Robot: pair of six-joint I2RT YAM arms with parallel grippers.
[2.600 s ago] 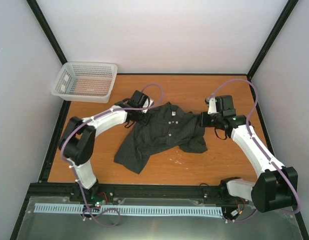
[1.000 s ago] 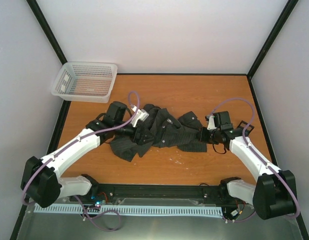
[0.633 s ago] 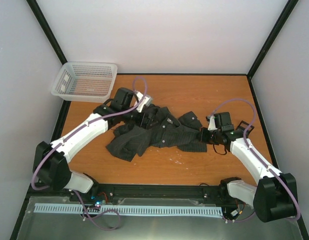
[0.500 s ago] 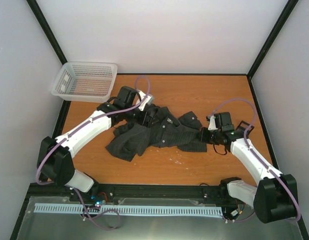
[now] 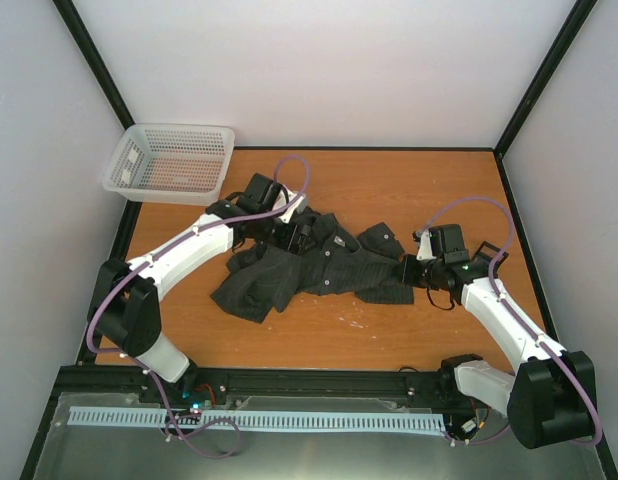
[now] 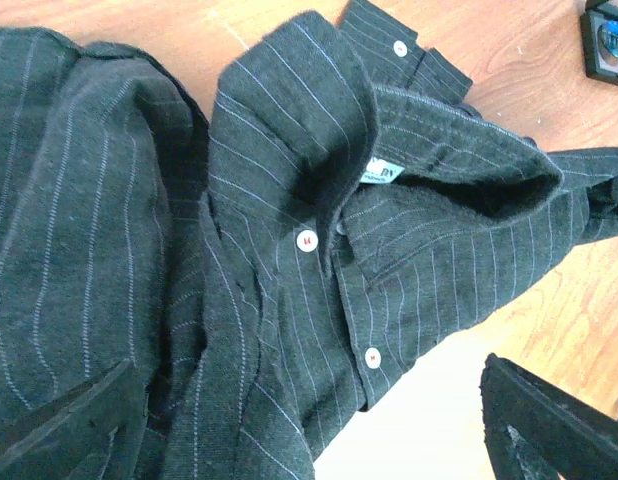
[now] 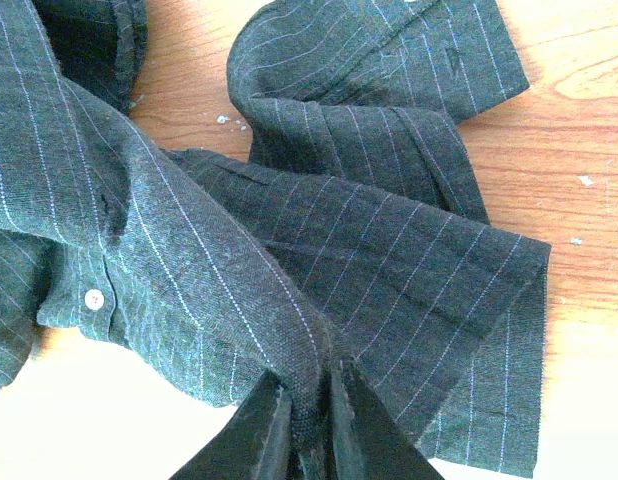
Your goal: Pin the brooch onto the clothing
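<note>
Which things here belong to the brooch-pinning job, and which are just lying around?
Job: shirt; right gripper, clamped on a fold of it; left gripper, open over the collar. No brooch visible.
Lying about: white mesh basket at the far left; pale flecks on the table.

Robot lab cell: white panels [image 5: 319, 70], black frame [image 5: 91, 60] (wooden table [image 5: 389, 180]).

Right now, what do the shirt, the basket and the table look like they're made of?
The shirt looks like soft woven cloth, matte and slightly fuzzy, perhaps cotton or wool; it creases freely. Its buttons look like white plastic. The basket seems pale plastic, moulded as open mesh. The table looks like wood or laminate, orange-brown with faint grain.
</note>
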